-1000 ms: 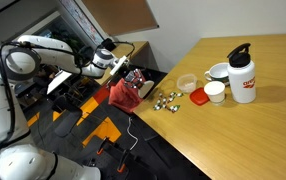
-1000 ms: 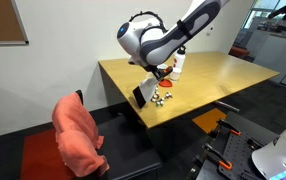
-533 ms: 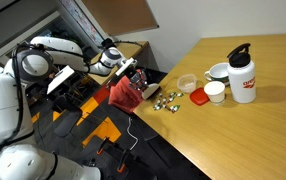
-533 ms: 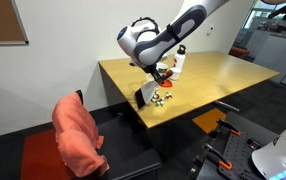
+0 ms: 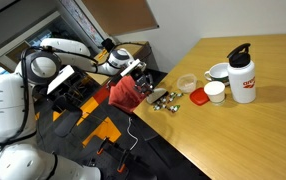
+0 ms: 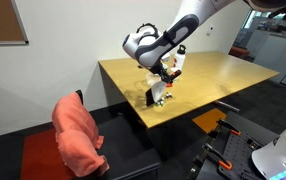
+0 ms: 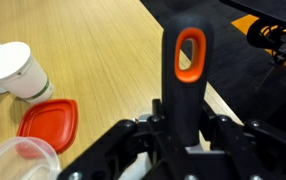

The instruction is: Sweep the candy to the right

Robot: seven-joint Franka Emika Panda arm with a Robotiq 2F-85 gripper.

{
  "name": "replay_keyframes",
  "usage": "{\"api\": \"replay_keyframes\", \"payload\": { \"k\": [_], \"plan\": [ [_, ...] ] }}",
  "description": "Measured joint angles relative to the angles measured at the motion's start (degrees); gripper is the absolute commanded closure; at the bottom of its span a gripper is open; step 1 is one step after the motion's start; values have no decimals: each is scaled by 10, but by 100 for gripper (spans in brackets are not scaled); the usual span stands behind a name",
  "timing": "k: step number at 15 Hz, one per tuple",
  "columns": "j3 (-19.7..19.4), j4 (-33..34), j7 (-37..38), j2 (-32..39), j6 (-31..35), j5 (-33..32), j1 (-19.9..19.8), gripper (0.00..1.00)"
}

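Tabletop [image 5: 253, 130] of pale, smooth wood is filling the right side; the dark floor beside it is showing orange markings. Gripper [image 5: 140, 76] is hanging over the table's left edge. Candy [image 5: 165, 99] is lying in a loose silvery cluster just beside it, left of the flat red lid [image 5: 199, 97]. White bottle [image 5: 242, 75] with a black cap is standing upright; the writing on its red label is too small to read.

Exterior view from across the room: a grey wall is running behind, with a cork board [image 6: 3, 20] at upper left. Black tool [image 6: 151, 97] is standing at the table's near corner, next to the candy. Red cloth [image 6: 78, 135] is draping over a chair.

Wrist view: the gripper is clenching the black tool, whose handle is showing an orange-rimmed oval hole. White cup [image 7: 11, 70] is sitting above the red lid.
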Motion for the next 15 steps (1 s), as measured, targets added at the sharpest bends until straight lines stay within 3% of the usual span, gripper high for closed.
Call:
{"api": "replay_keyframes", "payload": {
  "k": [5,9,15],
  "plan": [
    [-12,-10,-6,5,-13,-17,-23,88],
    [-20,-36,-22,1,-11,-76,-39,88],
    [-20,-138,-20,-62,54,-169,-60,88]
  ]
}}
